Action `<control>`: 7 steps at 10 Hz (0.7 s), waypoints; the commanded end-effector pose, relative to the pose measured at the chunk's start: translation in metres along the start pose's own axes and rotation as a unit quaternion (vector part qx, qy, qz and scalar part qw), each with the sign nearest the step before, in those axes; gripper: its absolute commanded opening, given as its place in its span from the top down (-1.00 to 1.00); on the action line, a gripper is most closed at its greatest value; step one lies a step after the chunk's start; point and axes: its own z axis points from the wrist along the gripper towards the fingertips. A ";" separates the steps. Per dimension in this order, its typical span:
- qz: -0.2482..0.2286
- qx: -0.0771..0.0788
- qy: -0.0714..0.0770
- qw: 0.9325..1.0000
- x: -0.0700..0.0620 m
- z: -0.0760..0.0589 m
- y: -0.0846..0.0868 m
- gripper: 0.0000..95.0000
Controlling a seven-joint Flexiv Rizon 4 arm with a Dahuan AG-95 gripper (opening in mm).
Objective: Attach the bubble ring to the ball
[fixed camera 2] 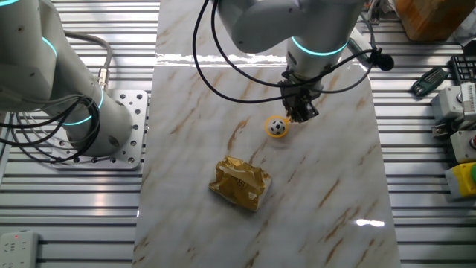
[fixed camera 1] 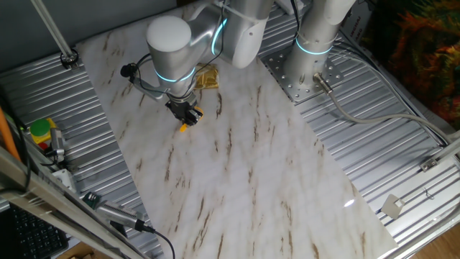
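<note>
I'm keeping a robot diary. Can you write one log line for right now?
gripper: low, at bubble ring handle, jaws unclear | ring: around ball on marble table | foil packet: apart, untouched

I see a glossy white-grey arm (fixed camera 2: 282, 22) of fat rounded links with glowing cyan rings at the joints, black cables looping along its wrist, a small black two-finger gripper (fixed camera 2: 301, 110), and its base on a drilled metal plate (fixed camera 1: 298, 72).
</note>
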 end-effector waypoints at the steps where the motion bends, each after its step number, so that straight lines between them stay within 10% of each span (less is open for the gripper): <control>1: -0.001 -0.001 0.000 1.000 -0.001 -0.001 -0.001 1.00; 7: -0.002 0.001 -0.003 1.000 -0.001 0.001 -0.001 1.00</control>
